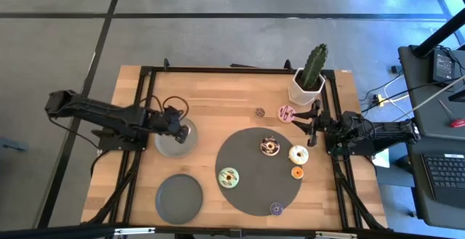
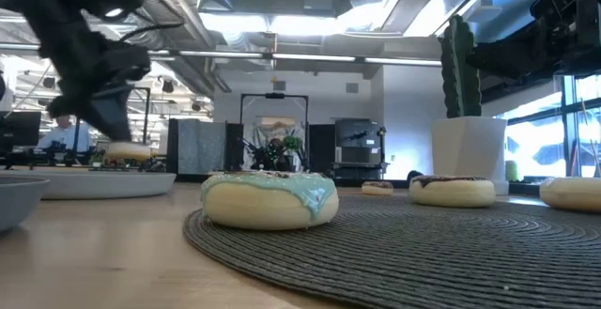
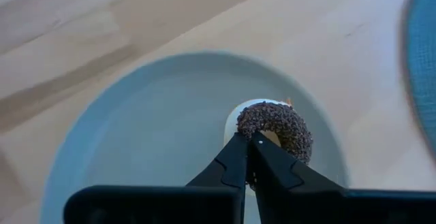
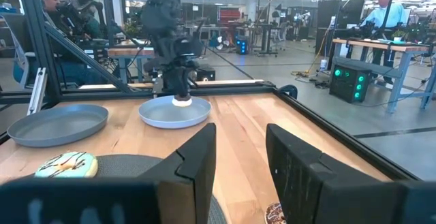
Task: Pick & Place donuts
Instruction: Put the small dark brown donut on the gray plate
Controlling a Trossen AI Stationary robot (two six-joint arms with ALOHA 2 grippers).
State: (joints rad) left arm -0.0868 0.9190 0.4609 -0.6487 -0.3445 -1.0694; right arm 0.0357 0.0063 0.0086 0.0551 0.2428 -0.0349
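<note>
My left gripper [image 3: 249, 142] is shut on a chocolate-sprinkled donut [image 3: 279, 125] over the upper small grey plate [image 1: 171, 144]; the low view shows that donut [image 2: 127, 149] just at the plate. My right gripper [image 4: 240, 157] is open and touches nothing, at the table's right side [image 1: 314, 126] beside the large dark disc [image 1: 251, 195]. On the disc lie a pale green donut [image 1: 229, 177], a chocolate one [image 1: 269, 147], a white one [image 1: 298, 154], an orange one [image 1: 297, 172] and a purple one [image 1: 276, 208]. A pink-striped donut [image 1: 288, 112] and a small brown one [image 1: 260, 112] lie on the wood. My left gripper pinches the chocolate-sprinkled donut by its ring [image 3: 253, 130], on the side nearest the fingers, coming from above and pointing down. The donut lies flat over the plate, off its middle [image 3: 170, 129]; whether its pale underside rests on the plate or hangs just above it I cannot tell.
A second small grey plate [image 1: 179, 197] lies near the table's near edge, left of the disc. A cactus in a white pot [image 1: 311, 75] stands at the far right, close to my right gripper. Black frame rails run along the table's edges. People sit at desks in the room behind.
</note>
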